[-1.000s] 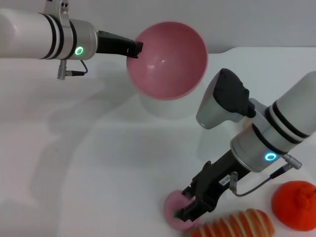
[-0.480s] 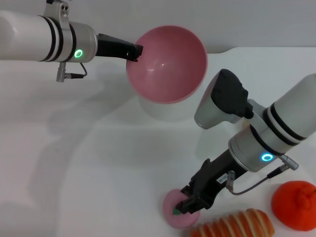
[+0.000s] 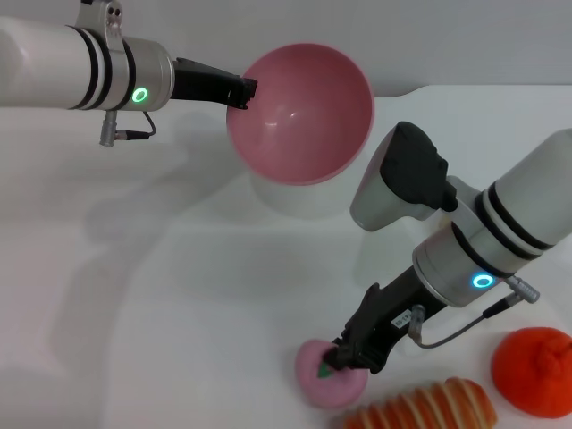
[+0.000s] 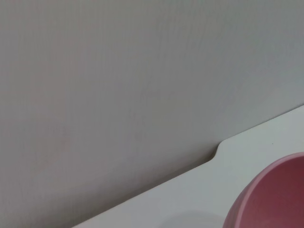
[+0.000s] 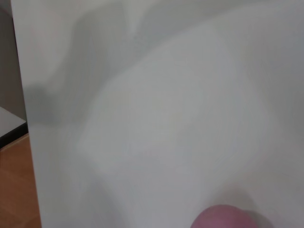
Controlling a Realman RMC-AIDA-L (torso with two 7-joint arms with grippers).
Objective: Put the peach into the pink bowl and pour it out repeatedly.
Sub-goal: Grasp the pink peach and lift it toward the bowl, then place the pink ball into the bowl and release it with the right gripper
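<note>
The pink bowl [image 3: 304,116] hangs tilted above the back of the table, its opening facing me, with nothing inside. My left gripper [image 3: 241,89] is shut on its left rim. A part of the bowl's [image 4: 273,199] outer wall shows in the left wrist view. The peach [image 3: 326,382], small and dusty pink with a green stem mark, is near the table's front edge. My right gripper [image 3: 344,359] reaches down from the right and is shut on its top. The peach's [image 5: 223,218] top shows in the right wrist view.
A faint shadow lies under the bowl. A striped bread roll [image 3: 429,409] lies just right of the peach, and an orange-red fruit [image 3: 534,371] sits at the front right. Wooden floor [image 5: 16,190] shows past the table's edge.
My right gripper has closed on the peach, which is still on the table beside the bread roll. The bowl has barely shifted.
</note>
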